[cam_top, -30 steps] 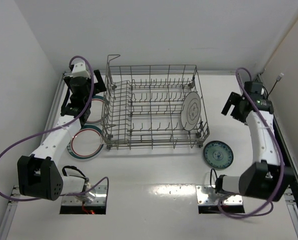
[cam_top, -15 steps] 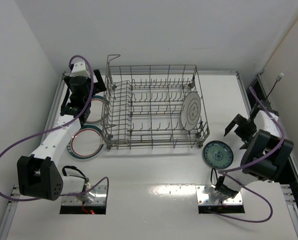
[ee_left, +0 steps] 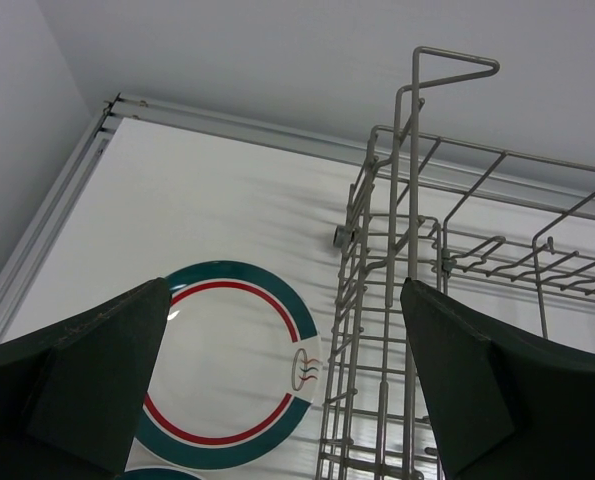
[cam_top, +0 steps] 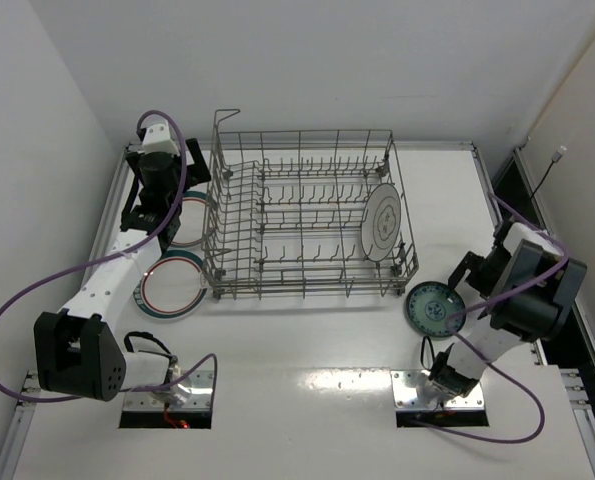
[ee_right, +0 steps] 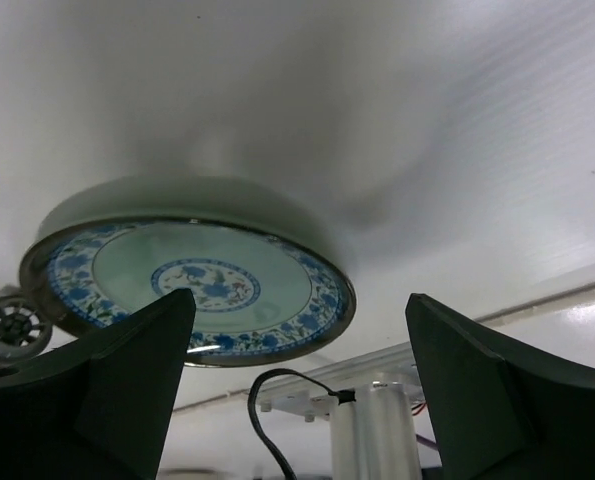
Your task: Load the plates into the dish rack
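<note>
Top external view shows the large grey wire dish rack (cam_top: 308,291) in the middle of the white table (cam_top: 307,400). One white round plate with a dark centre motif (cam_top: 382,222) stands upright between the tines at the rack's right end. The small teal patterned plate (cam_top: 435,308) lies flat on the table just beside the rack's near right corner. The right claw (cam_top: 472,275) is low at this plate's right edge, but the arm covers part of it, so I cannot tell if it touches. In the right wrist view its fingers (ee_right: 127,370) stand apart with part of the plate showing between them, and the left one cuts off the plate's near rim. A white plate with red and green rim rings (cam_top: 172,285) lies left of the rack. A second plate of the same kind (ee_left: 232,365) lies further back, mostly hidden in the top view under the left claw (ee_left: 283,290). This claw is wide open and empty above it. In the left wrist view only a thin edge of the nearer plate shows at the bottom.
</note>
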Robot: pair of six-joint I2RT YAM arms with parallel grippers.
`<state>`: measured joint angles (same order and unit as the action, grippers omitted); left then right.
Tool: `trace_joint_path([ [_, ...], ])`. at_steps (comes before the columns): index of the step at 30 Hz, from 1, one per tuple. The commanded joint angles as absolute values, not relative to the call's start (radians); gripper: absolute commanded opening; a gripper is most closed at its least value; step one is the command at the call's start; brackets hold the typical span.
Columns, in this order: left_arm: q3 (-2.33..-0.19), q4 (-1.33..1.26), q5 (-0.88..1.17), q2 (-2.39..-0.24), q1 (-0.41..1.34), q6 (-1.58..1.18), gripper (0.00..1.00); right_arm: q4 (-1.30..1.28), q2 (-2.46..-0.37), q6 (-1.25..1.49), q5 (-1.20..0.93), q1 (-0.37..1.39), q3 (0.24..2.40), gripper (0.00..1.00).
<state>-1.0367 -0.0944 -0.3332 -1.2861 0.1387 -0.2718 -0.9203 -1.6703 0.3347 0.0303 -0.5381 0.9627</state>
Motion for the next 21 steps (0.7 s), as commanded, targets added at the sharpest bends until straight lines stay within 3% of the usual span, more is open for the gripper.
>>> trace_joint_path([
  [1,-1.075,-0.111,-0.344,-1.253,0.144,-0.281,1.0,-0.92,-1.729,0.29,0.005,-0.54,0.96,0.83],
  [2,-1.086,-0.11,-0.344,-1.253,0.144,-0.272,1.0,-0.92,-1.742,0.29,0.005,-0.531,0.969,0.83],
  [6,-1.086,-0.11,-0.364,-1.244,0.144,-0.272,1.0,-0.911,-1.805,0.272,-0.035,-0.52,0.98,0.64],
  [7,-1.086,-0.11,-0.364,-1.244,0.144,-0.272,1.0,-0.911,-1.819,0.272,-0.035,-0.52,0.98,0.38],
  [8,-1.086,-0.11,-0.364,-1.244,0.144,-0.272,1.0,-0.911,-1.819,0.272,-0.035,-0.52,0.991,0.28],
  [13,-1.086,-0.11,-0.373,-1.244,0.144,-0.272,1.0,-0.911,-1.829,0.272,-0.005,-0.529,1.014,0.02],
  [21,-1.086,-0.11,-0.373,-1.235,0.144,-0.262,1.0,-0.92,-1.763,0.327,0.061,-0.538,1.187,0.0],
])
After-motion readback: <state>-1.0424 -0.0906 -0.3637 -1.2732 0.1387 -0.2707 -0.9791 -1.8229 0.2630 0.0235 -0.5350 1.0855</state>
